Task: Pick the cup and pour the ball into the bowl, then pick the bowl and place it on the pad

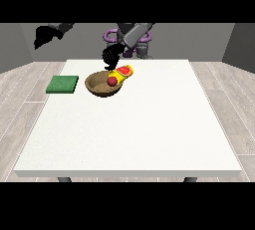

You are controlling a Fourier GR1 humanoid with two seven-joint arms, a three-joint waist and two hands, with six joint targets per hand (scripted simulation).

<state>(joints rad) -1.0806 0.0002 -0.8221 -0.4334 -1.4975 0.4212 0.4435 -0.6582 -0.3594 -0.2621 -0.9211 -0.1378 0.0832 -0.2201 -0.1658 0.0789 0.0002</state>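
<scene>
Fingers of the hand at the view's right (111, 57) curl round the tilted yellow cup (123, 71) (red ball (112, 80) is just leaving its mouth above the brown wooden bowl (97, 85)); whether the raised hand at the view's left (44, 37) is clenched or released I cannot tell.

The robot hand (112, 57) hides part of the cup (124, 71); its fingers are too small to read.

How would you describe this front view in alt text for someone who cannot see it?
A robot hand at the view's right tips a yellow cup over a brown bowl on a white table, and a red ball is just leaving the cup above the bowl. A green pad lies left of the bowl; the other hand is raised at the view's left.
</scene>
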